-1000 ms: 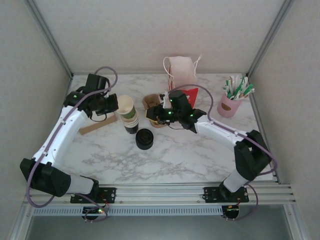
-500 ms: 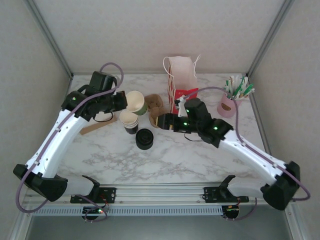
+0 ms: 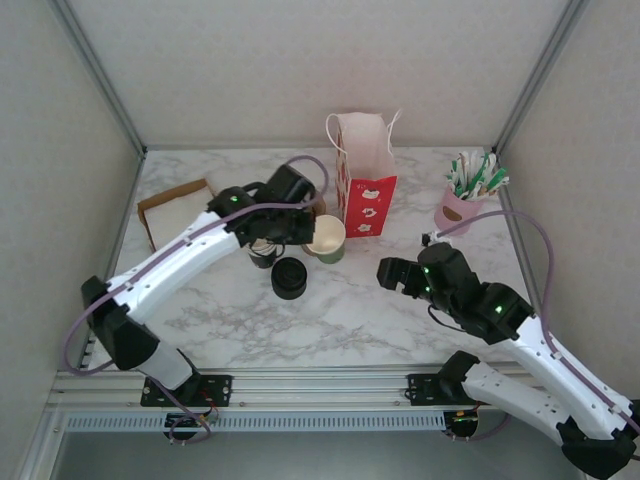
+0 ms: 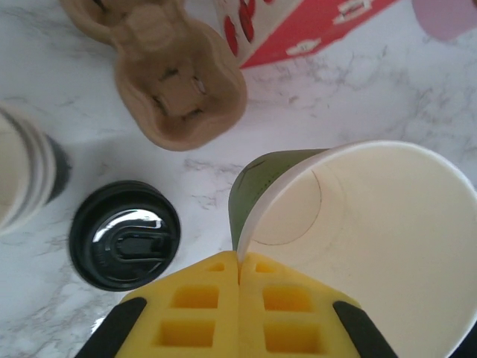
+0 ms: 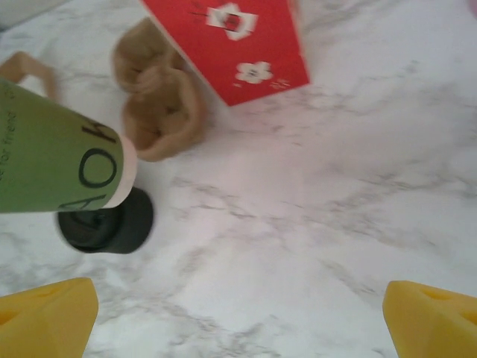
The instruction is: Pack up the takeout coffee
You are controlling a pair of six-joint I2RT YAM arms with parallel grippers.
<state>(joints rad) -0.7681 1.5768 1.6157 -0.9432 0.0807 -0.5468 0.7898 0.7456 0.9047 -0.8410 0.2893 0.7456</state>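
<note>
Left pincer (image 4: 238,261) clamping lidless cup (image 4: 387,246), takeout coffee (image 3: 289,278) seemingly upright

Right wrist view was soft: green cup (image 5: 59,156) cut by left edge and covering part of the lidded coffee (image 5: 112,224); red bag (image 5: 231,45) clipped at top. Cup stack (image 4: 22,179) clipped left in left wrist view.

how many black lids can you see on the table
1: on the takeout coffee, standing on the marble just in front of the cup stack. The left arm could be hiding others.
</note>
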